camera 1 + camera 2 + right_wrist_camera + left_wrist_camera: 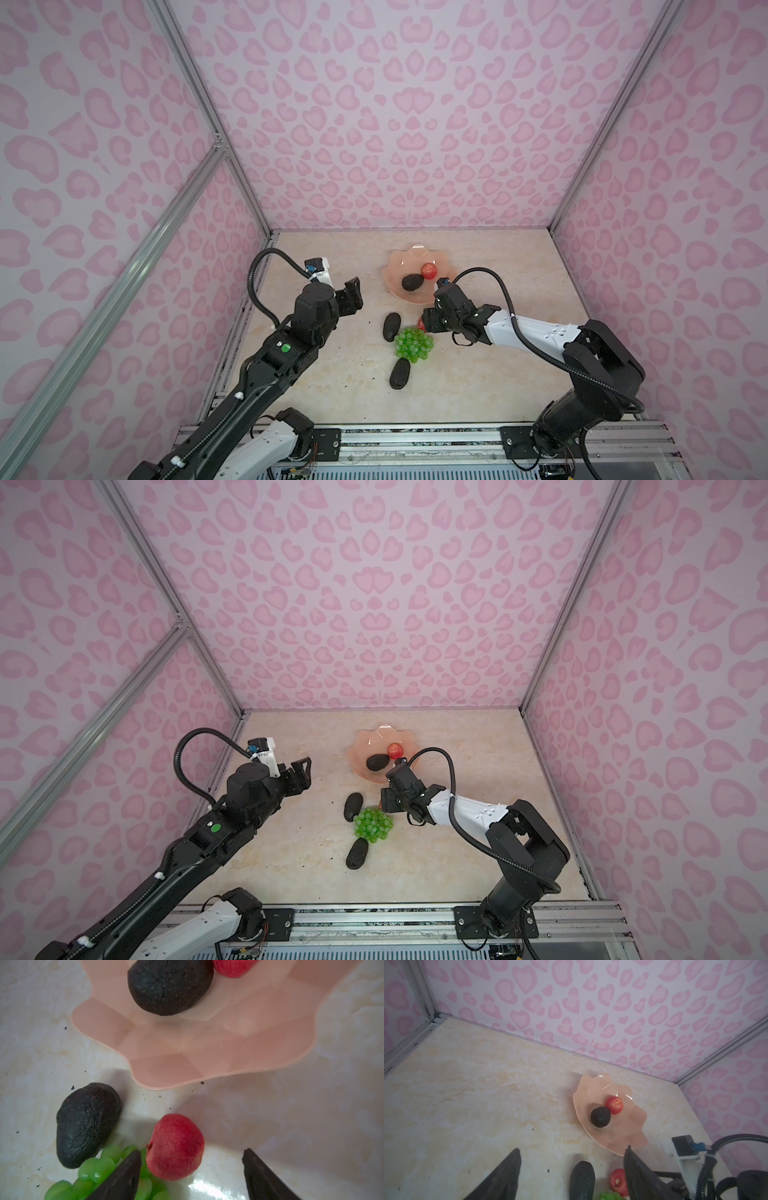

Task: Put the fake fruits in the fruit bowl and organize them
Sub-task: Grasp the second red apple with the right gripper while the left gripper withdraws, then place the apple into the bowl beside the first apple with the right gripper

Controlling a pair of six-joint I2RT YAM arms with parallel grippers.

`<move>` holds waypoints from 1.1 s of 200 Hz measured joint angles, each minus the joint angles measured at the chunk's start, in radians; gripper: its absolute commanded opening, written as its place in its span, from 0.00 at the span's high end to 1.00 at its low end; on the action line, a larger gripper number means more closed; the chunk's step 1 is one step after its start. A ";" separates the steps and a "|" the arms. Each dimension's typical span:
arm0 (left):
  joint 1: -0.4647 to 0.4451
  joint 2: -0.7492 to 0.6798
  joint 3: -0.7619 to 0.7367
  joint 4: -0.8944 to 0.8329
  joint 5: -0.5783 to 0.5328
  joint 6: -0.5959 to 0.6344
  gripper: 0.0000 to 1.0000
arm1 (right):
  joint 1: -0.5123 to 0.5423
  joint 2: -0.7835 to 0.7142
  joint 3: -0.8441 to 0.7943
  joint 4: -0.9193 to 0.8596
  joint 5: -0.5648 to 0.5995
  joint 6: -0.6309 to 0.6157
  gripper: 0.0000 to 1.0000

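**Bimanual sorting of fake fruit, mid-task.** The pink fruit bowl (405, 258) is sitting toward the far edge of the desk (498, 374). It is already holding one apple (429, 271) and one avocado (412, 282), the two touching near the bowl's middle.

Four pieces are lying outside the bowl, all on its robot-facing side:
- a second apple (175, 1147), just off the rim;
- a second avocado (391, 327), beside that apple;
- the bunch of grapes (413, 343), a little farther from the bowl;
- a last avocado (400, 373), farthest from the bowl.

The right fingers (124, 1176) are standing open on either side of the second apple and gripping nothing. One finger is sitting over the edge of the grapes, close to the apple, while its partner is leaving a clear gap. The left fingers (502, 1176) are likewise spread wide and empty, hanging above bare desk well off the bowl's left side in both top views.

**Step in hand, as judged:** the right arm is picking up the second apple.

**Next move, as judged:** it is calling for the fingers to shut squarely on the apple without pinching in any grapes. A lift over the scalloped rim would follow, then a release onto the bowl's free floor beside the fruit already there, leaving room for two avocados and the grapes.
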 measured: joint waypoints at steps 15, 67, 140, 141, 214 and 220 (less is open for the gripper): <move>0.000 -0.083 -0.047 -0.022 -0.030 -0.016 0.17 | 0.006 0.030 0.014 0.007 -0.005 0.011 0.30; 0.000 -0.207 -0.109 -0.093 -0.087 -0.063 0.15 | 0.012 0.074 0.011 0.018 -0.008 0.057 0.49; 0.000 -0.176 -0.108 -0.111 -0.089 -0.065 0.14 | -0.002 -0.081 -0.054 0.002 0.012 0.063 0.63; 0.000 -0.176 -0.108 -0.111 -0.089 -0.065 0.14 | -0.003 -0.090 -0.055 0.001 0.011 0.063 0.63; 0.000 -0.196 -0.127 -0.117 -0.066 -0.066 0.14 | -0.138 -0.209 0.016 0.025 -0.090 0.000 0.63; 0.000 -0.198 -0.127 -0.117 -0.062 -0.066 0.14 | -0.156 -0.181 0.035 0.034 -0.111 -0.005 0.63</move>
